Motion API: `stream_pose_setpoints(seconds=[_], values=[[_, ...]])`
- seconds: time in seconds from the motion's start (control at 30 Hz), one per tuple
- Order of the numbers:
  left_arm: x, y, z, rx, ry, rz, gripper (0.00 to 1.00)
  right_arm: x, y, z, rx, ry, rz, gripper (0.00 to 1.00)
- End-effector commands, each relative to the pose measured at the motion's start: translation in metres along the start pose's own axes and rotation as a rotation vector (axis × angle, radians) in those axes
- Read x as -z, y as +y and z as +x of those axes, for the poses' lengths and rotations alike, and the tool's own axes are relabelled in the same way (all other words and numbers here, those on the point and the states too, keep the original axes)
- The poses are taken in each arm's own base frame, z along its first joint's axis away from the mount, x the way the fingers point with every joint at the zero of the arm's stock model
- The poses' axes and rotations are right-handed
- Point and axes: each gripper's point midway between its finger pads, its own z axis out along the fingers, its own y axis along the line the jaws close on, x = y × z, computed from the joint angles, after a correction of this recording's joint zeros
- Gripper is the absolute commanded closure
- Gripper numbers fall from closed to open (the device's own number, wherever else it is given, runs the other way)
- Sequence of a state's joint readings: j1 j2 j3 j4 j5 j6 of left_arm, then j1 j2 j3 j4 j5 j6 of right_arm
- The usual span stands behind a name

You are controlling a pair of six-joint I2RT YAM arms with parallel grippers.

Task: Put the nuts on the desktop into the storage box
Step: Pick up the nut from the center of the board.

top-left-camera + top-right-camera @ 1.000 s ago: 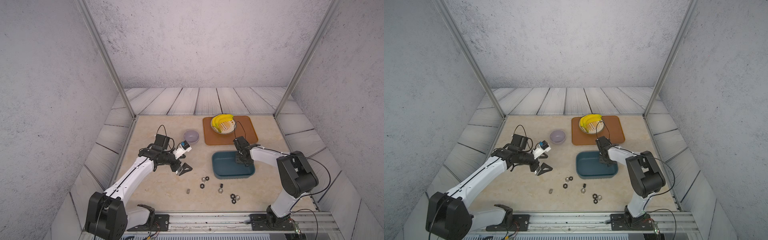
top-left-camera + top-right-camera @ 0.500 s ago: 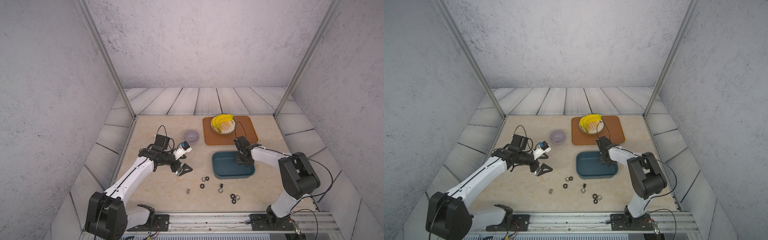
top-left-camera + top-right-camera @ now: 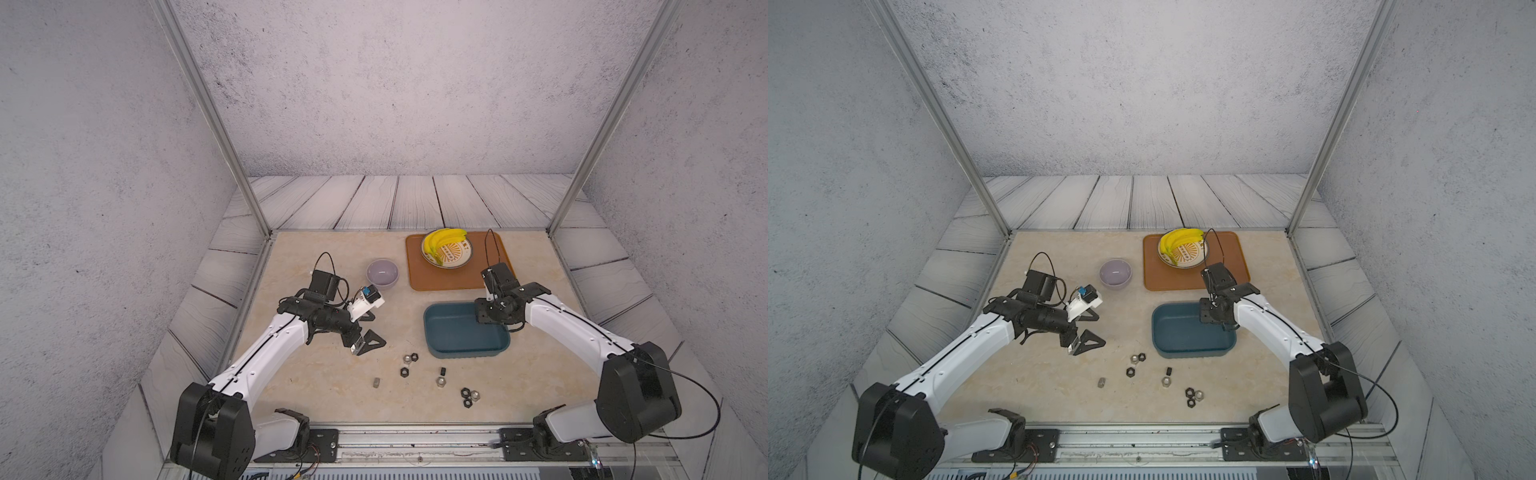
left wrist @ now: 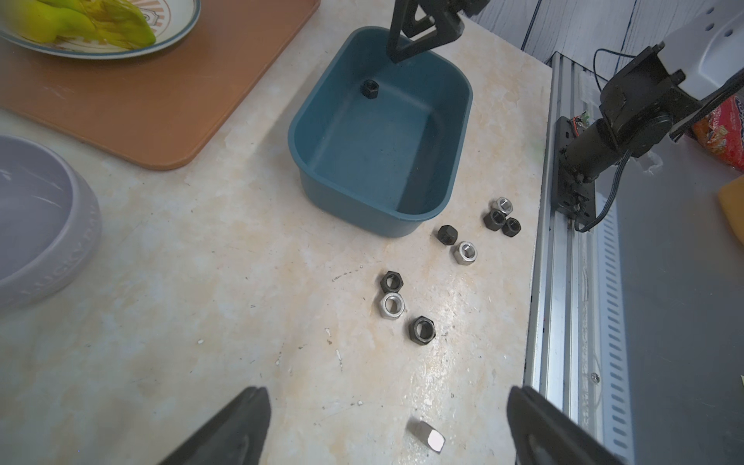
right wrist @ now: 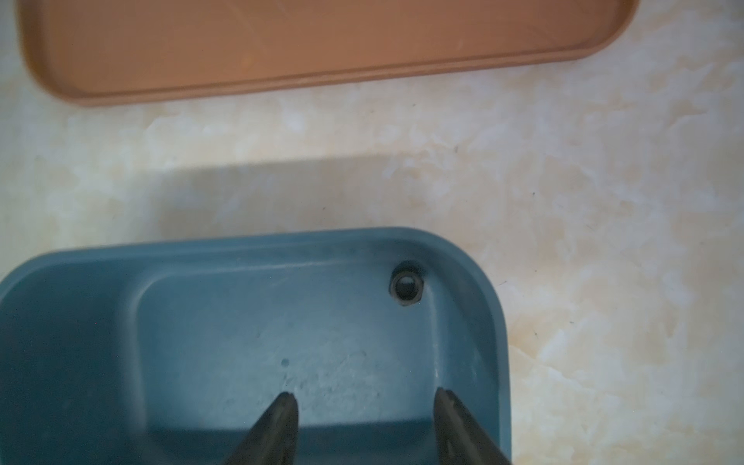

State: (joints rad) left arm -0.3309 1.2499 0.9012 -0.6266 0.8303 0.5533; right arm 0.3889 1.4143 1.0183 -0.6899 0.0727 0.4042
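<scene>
Gaping above the storage box (image 5: pixel 282 241), the right gripper (image 5: pixel 364 396) overlooks one nut (image 5: pixel 406 286).

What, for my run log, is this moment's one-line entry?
right gripper: open over teal-blue rectangular plastic storage box | inside: one black hexagonal metal nut | left gripper: open | beige marble desktop: nine nuts

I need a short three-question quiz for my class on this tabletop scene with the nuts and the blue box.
1. True or false: the storage box is empty.
2. The right gripper, above the box, is: A) shut on a nut; B) open and empty; C) out of view.
3. How many nuts lie on the desktop?
Key: 1 false, one black nut lies inside; 2 B; 3 nine.
</scene>
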Motion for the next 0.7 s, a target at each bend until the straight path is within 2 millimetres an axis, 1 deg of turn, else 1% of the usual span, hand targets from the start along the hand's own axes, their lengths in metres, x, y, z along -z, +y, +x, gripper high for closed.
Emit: stream_pose_setpoints(seconds=[0.0, 0.07, 0.1, 0.17, 0.3, 0.43, 0.57, 0.67], values=[[0.005, 0.0, -0.002, -0.008, 0.003, -0.005, 0.02, 0.022, 0.019, 0.018, 0.052, 0.078, -0.13, 0.26], [0.005, -0.003, 0.0, -0.028, 0.009, 0.001, 0.02, 0.033, 0.029, 0.022, 0.053, 0.093, -0.19, 0.16], [0.005, -0.006, 0.003, -0.046, 0.019, 0.014, 0.02, 0.038, 0.033, 0.025, 0.054, 0.105, -0.218, 0.07], [0.007, -0.011, 0.008, -0.073, 0.037, 0.028, 0.02, 0.048, 0.041, 0.029, 0.063, 0.116, -0.258, 0.03], [0.007, -0.018, 0.022, -0.113, 0.091, 0.054, 0.01, 0.067, 0.062, 0.04, 0.111, 0.151, -0.351, 0.02], [0.005, -0.019, 0.034, -0.133, 0.139, 0.057, 0.02, 0.082, 0.085, 0.05, 0.18, 0.16, -0.423, 0.02], [0.001, -0.019, 0.047, -0.19, 0.197, 0.047, 0.02, 0.09, 0.099, 0.057, 0.246, 0.154, -0.44, 0.02], [-0.007, -0.021, 0.063, -0.281, 0.287, 0.043, 0.02, 0.092, 0.105, 0.064, 0.283, 0.16, -0.456, 0.02]])
